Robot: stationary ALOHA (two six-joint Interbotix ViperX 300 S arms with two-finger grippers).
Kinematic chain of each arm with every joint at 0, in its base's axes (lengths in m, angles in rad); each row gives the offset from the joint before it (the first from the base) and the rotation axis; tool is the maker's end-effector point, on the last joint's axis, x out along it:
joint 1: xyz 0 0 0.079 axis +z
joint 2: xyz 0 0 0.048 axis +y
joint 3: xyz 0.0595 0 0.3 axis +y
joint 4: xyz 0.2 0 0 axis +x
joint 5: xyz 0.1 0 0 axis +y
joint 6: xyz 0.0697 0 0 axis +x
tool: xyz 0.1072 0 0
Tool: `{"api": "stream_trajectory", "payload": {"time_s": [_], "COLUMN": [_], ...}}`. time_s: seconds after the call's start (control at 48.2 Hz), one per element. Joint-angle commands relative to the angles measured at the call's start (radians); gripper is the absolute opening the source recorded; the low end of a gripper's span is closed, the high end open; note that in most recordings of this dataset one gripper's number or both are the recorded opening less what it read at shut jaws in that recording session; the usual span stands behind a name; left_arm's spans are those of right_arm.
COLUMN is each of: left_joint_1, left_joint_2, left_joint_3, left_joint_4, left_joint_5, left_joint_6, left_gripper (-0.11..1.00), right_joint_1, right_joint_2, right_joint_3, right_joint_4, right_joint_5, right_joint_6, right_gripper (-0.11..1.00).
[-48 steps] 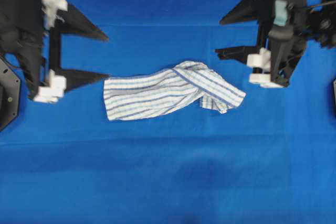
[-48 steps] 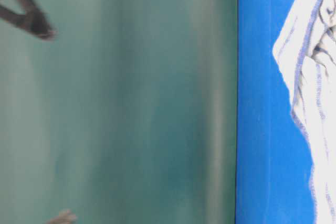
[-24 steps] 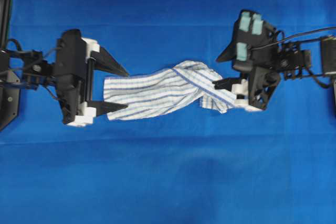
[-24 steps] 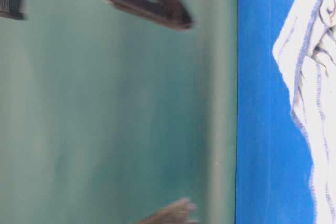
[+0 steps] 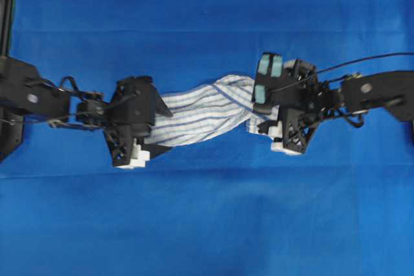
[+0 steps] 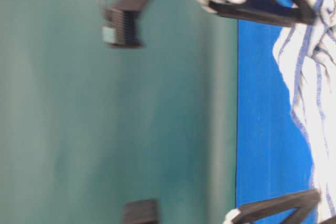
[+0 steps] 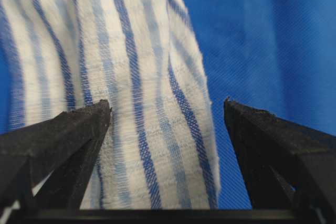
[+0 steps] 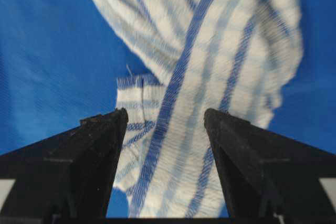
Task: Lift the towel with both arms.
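Note:
The striped towel (image 5: 200,111) lies twisted on the blue table cloth (image 5: 207,224), between my two grippers. My left gripper (image 5: 162,132) is open over the towel's left end. In the left wrist view its jaws (image 7: 166,103) stand wide apart, with the towel (image 7: 131,77) between them and one finger (image 7: 68,135) resting over the cloth. My right gripper (image 5: 260,119) is open over the towel's right end. In the right wrist view its jaws (image 8: 165,113) straddle the folded towel (image 8: 210,51). The towel lies folded over itself on the table.
The plain blue table cloth covers the whole table. In the table-level view the towel (image 6: 315,103) shows at the right, with black fingers (image 6: 262,14) above it and more fingers (image 6: 278,205) below it. A green wall (image 6: 105,129) stands behind.
Both grippers have come down and inward from the table's sides until they straddle the towel's two ends. Both stay open. The towel has barely shifted.

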Motion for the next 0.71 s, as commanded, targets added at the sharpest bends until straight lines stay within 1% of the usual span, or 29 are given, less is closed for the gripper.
{"api": "stream_trajectory", "payload": {"time_s": [0.0, 0.166, 0.249, 0.29, 0.332, 0.415, 0.456, 0.498, 0.539, 0.685], "left_joint_1": [-0.005, -0.005, -0.005, -0.005, -0.005, -0.005, -0.005, -0.003, -0.002, 0.006], "left_joint_2": [0.034, 0.051, 0.049, 0.049, 0.048, 0.048, 0.046, 0.043, 0.035, -0.018], "left_joint_3": [-0.032, -0.038, -0.035, -0.034, -0.034, -0.035, -0.037, -0.038, -0.04, -0.049], "left_joint_4": [-0.005, -0.003, -0.003, -0.003, -0.005, -0.005, -0.003, -0.005, -0.003, -0.005], "left_joint_5": [-0.008, -0.002, 0.0, 0.003, 0.009, 0.017, 0.021, 0.028, 0.037, 0.058], "left_joint_6": [-0.002, -0.002, -0.002, -0.002, -0.002, -0.002, 0.0, 0.0, -0.002, 0.0], "left_gripper": [0.92, 0.9, 0.83, 0.76, 0.66, 0.41, 0.27, 0.17, 0.09, 0.08], "right_joint_1": [0.0, -0.002, -0.002, -0.003, -0.006, -0.012, -0.012, -0.012, -0.012, -0.014], "right_joint_2": [0.02, 0.04, 0.04, 0.04, 0.04, 0.04, 0.04, 0.037, 0.034, 0.006], "right_joint_3": [-0.009, -0.008, -0.008, -0.008, -0.011, -0.011, -0.012, -0.014, -0.015, -0.026], "right_joint_4": [0.003, 0.003, -0.002, -0.003, -0.003, -0.003, -0.003, -0.003, -0.003, -0.003], "right_joint_5": [-0.037, -0.041, -0.044, -0.044, -0.044, -0.04, -0.038, -0.04, -0.038, -0.037], "right_joint_6": [0.009, 0.011, 0.009, 0.008, 0.006, 0.006, 0.006, 0.006, 0.008, 0.008], "right_gripper": [0.64, 0.64, 0.62, 0.59, 0.53, 0.29, 0.15, 0.06, 0.05, 0.05]}}
